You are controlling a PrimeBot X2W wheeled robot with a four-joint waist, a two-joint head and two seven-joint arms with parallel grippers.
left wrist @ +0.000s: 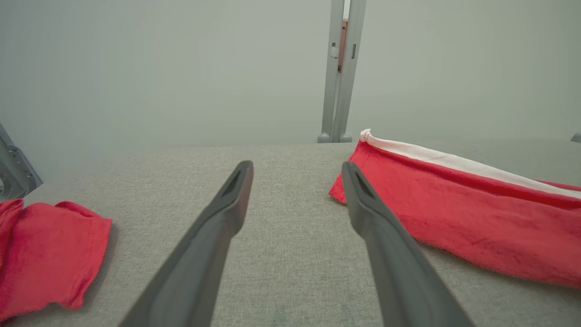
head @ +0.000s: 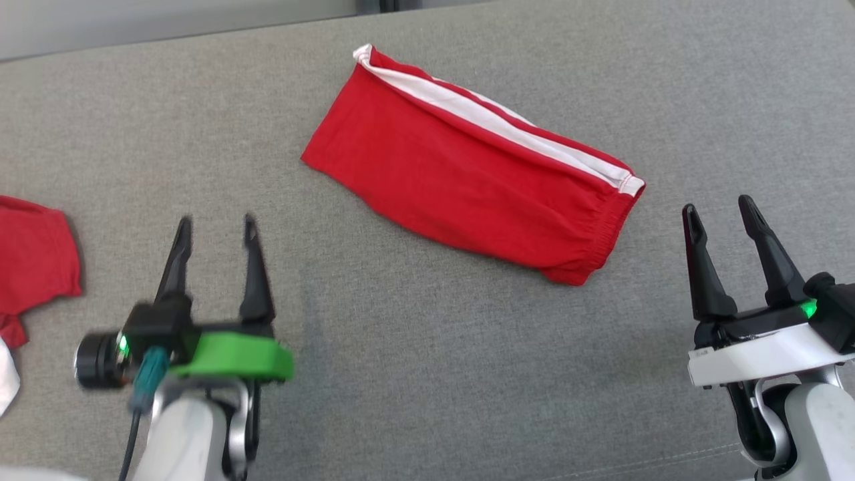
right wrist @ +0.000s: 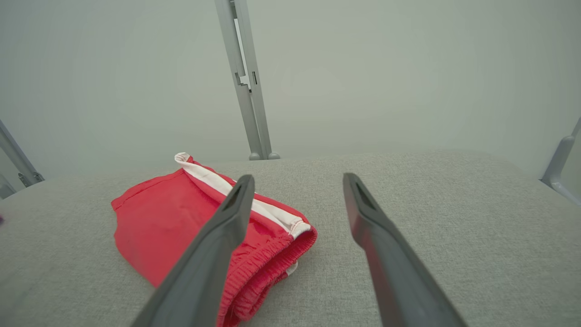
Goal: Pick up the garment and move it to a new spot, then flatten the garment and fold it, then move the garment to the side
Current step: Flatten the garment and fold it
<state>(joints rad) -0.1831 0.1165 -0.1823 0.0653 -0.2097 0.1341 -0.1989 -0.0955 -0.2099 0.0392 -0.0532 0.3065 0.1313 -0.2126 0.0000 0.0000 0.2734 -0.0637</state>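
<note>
The garment (head: pixel 467 180) lies in the upper middle of the head view, on the grey tabletop (head: pixel 414 374). It is a pair of red shorts, and it lies slanted from upper left to lower right. A white stripe (head: pixel 507 123) runs along its far edge, and the gathered waistband (head: pixel 601 240) is at its lower right end. It looks flat and doubled over into a long narrow shape, but I judge that it still needs straightening and the folding is not finished.

My left end effector (head: pixel 217 222) is at the lower left of the frame. Its fingers are spread apart and it holds nothing; it looks a little blurred. In the left wrist view the left end effector (left wrist: pixel 296 165) points at bare tabletop, with the garment (left wrist: pixel 454 209) just beside its right finger.

My right end effector (head: pixel 718 206) is at the lower right, also spread and empty, near the waistband but apart from it. In the right wrist view the garment (right wrist: pixel 159 227) lies behind the left finger.

I think the left one goes in next to take the near corner of the left end and straighten it, while the right one stays clear. Another red cloth (head: pixel 33 247) is at the left edge, perhaps marking the side place.
</note>
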